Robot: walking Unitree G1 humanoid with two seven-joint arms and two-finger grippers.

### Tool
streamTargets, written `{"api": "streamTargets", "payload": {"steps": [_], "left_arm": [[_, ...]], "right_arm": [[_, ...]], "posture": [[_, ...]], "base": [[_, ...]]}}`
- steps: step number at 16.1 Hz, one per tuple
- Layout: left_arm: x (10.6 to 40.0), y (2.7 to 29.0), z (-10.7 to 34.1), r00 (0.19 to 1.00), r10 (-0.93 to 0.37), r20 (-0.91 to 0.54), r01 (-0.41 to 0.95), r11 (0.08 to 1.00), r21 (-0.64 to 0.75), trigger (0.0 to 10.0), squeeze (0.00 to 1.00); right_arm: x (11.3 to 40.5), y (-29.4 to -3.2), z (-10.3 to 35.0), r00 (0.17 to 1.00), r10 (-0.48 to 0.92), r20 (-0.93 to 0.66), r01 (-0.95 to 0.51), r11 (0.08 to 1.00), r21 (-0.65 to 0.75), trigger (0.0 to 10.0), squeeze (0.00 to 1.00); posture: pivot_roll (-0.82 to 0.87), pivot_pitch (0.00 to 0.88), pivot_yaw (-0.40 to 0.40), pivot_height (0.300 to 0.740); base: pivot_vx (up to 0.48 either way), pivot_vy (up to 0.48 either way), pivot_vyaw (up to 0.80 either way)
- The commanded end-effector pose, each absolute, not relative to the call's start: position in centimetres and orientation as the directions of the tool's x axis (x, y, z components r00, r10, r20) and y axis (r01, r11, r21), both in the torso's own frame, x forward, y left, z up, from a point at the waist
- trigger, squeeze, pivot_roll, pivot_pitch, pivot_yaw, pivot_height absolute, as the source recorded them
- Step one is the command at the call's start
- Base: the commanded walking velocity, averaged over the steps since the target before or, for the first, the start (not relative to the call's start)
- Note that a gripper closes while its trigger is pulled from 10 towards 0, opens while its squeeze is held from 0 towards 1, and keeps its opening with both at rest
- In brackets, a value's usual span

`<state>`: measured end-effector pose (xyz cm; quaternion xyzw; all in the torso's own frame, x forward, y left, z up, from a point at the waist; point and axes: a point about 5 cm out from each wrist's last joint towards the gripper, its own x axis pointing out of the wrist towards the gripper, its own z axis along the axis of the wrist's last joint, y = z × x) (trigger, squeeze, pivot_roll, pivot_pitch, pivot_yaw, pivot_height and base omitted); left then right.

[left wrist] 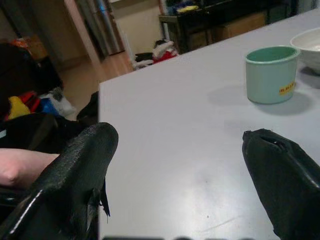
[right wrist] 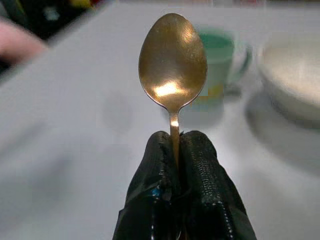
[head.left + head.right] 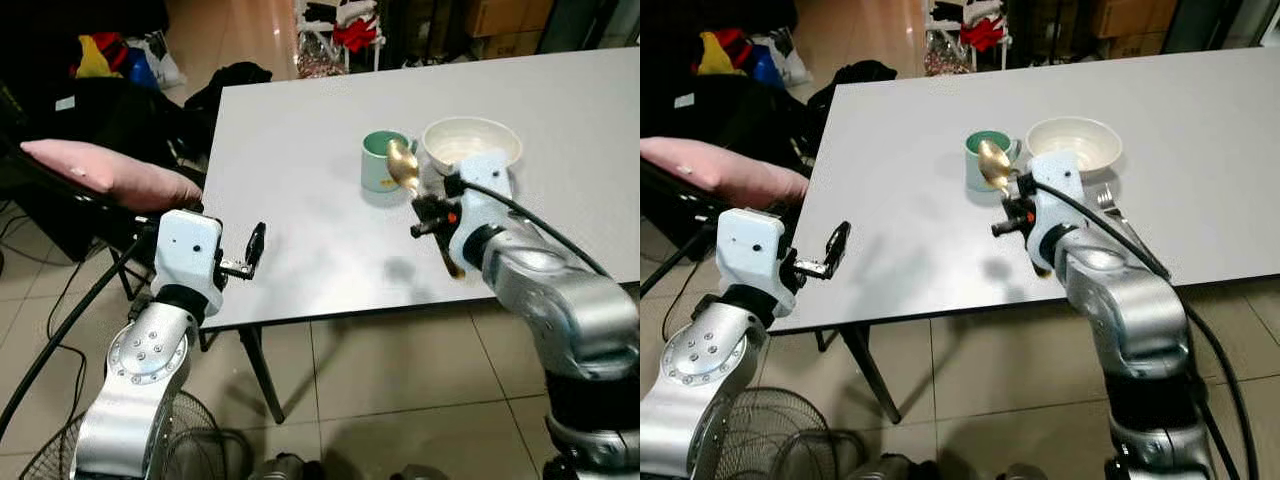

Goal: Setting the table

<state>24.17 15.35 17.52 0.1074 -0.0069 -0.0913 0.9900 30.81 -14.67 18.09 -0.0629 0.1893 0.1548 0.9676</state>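
Note:
A gold spoon [image 2: 172, 60] stands upright with its bowl upward, its handle pinched in my right gripper [image 2: 174, 142], which is shut on it. That gripper [image 3: 428, 216] hovers over the grey table [image 3: 300, 150], just in front of a green mug [image 3: 381, 160] and a white bowl [image 3: 470, 142]. A fork [image 3: 1112, 207] lies on the table in front of the bowl, partly hidden behind my right arm. My left gripper [image 3: 250, 252] is open and holds nothing. It hovers at the table's front left edge, pointing across the top toward the mug [image 1: 271, 74].
A chair with a pink cushion [image 3: 110, 172] stands close to the table's left side. A wire fan guard [image 3: 60, 450] sits on the tiled floor by my left arm. Bags and clutter [image 3: 340, 35] lie beyond the far edge.

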Motion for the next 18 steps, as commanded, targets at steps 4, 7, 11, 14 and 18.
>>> {"api": "streamTargets", "payload": {"steps": [4,7,11,14,18], "left_arm": [[23.8,14.4,17.8,0.952,-0.303,-0.030,0.302,0.926,0.228,10.0,0.00],[22.8,13.2,17.4,0.886,-0.456,-0.088,0.464,0.862,0.206,10.0,0.00],[21.5,12.7,16.9,0.832,-0.536,-0.144,0.555,0.811,0.183,10.0,0.00],[20.9,13.5,16.4,0.821,-0.536,-0.195,0.569,0.797,0.203,10.0,0.00],[20.7,14.0,16.6,0.826,-0.526,-0.202,0.561,0.801,0.210,10.0,0.00]], "right_arm": [[32.8,-14.3,16.0,0.855,0.215,-0.472,-0.291,0.952,-0.093,10.0,0.00],[34.0,-13.9,14.8,0.832,0.193,-0.521,-0.289,0.951,-0.107,10.0,0.00],[34.7,-12.7,14.4,0.814,0.226,-0.535,-0.308,0.949,-0.068,10.0,0.00],[35.1,-10.9,14.3,0.820,0.225,-0.526,-0.273,0.962,-0.013,10.0,0.00],[35.2,-8.4,13.3,0.830,0.197,-0.522,-0.208,0.977,0.039,10.0,0.00]], "posture": [[-0.09,0.085,0.107,0.740],[-0.08,0.095,0.103,0.740],[-0.07,0.096,0.092,0.740],[-0.07,0.096,0.083,0.740],[-0.06,0.100,0.083,0.740]], "base": [[0.000,0.000,0.00],[0.000,0.000,0.00],[0.000,0.000,0.00],[0.000,0.000,0.00],[0.000,0.000,0.00]]}}
